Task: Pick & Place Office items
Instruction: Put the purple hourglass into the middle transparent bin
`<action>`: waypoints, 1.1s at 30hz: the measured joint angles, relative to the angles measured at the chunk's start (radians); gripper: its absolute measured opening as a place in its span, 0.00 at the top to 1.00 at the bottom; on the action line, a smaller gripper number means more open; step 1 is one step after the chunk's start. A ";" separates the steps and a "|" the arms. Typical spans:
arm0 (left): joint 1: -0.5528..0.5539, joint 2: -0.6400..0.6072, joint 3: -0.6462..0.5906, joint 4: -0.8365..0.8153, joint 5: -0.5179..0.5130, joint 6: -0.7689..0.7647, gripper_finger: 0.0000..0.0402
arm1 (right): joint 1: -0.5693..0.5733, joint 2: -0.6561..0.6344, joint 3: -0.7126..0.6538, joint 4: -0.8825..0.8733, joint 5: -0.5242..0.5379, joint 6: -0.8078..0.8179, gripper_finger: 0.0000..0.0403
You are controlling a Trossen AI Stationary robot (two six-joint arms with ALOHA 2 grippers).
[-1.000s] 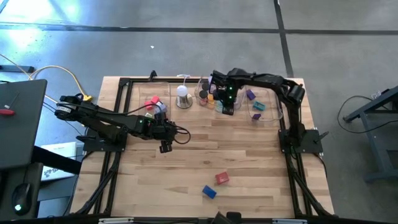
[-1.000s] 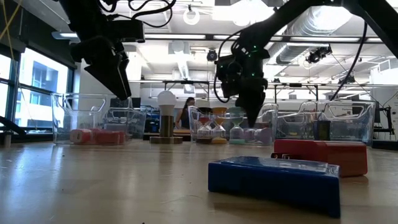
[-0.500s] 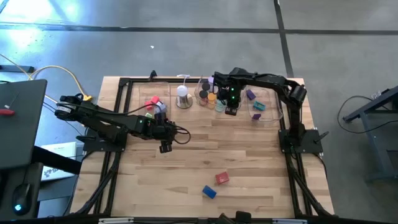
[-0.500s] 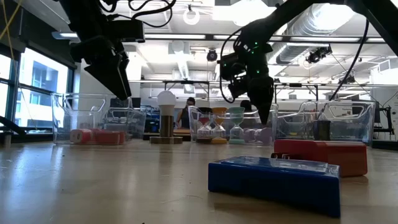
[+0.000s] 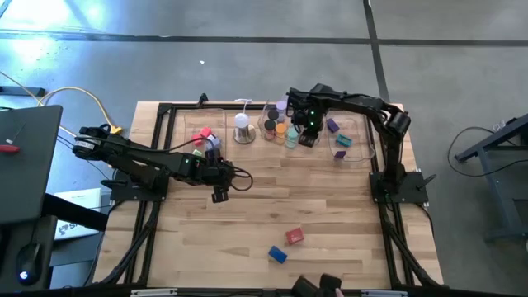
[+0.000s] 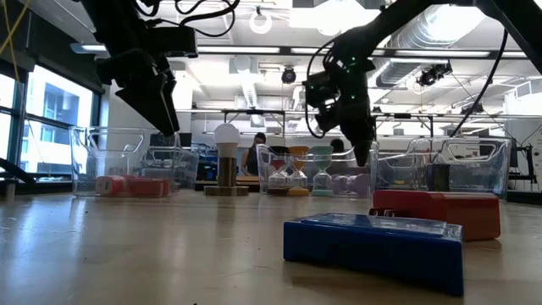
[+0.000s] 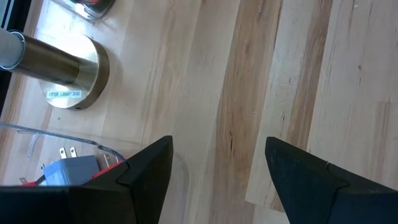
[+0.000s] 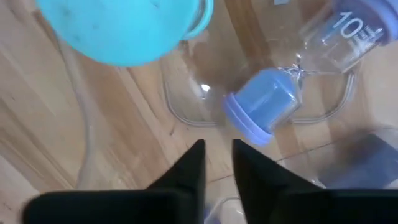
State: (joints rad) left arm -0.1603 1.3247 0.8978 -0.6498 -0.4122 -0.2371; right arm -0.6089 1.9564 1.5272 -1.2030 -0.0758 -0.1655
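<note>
Above the clear tray [image 5: 272, 132] toward 12 o'clock, the right claw [image 5: 308, 139] hangs with fingers parted a crack, holding nothing, over teal [image 8: 124, 28] and lilac [image 8: 264, 106] sand timers. At 9 o'clock the left claw [image 5: 219, 195] waits agape, empty; red [image 5: 294, 237] and blue [image 5: 277, 254] blocks lie at 6 on the desk [image 5: 330, 206]

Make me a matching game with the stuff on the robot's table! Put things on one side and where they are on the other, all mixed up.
Things:
1. blue block
2. white dome lamp
3. left gripper
4. right gripper

Places:
A. above the clear tray of sand timers
B. on the bare wood near the table's front edge, beside the red block
C. over bare wood, left of the table's middle
D. at the back, on a metal base between two clear trays

Pairs: 1-B, 2-D, 3-C, 4-A
</note>
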 joint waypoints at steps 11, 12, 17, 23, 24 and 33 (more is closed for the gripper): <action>0.000 0.000 0.000 0.000 0.000 0.001 0.39 | -0.029 0.000 0.001 0.060 0.150 0.042 0.40; 0.000 0.000 0.000 -0.001 0.000 0.001 0.39 | -0.033 0.000 0.001 0.069 0.146 0.043 0.38; 0.000 0.000 0.000 -0.001 0.000 0.001 0.39 | -0.063 0.000 0.001 0.138 0.125 0.127 0.34; 0.000 0.000 0.000 -0.001 0.000 0.001 0.39 | -0.106 0.001 0.001 0.138 0.006 0.237 0.34; 0.000 0.000 0.000 -0.001 0.000 0.001 0.39 | -0.108 0.001 0.001 0.138 0.009 0.244 0.34; 0.000 0.000 0.000 -0.001 0.000 0.002 0.39 | -0.076 0.001 0.001 0.165 0.018 0.244 0.34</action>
State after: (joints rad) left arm -0.1600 1.3249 0.8978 -0.6508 -0.4122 -0.2352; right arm -0.6844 1.9575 1.5280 -1.0381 -0.0577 0.0780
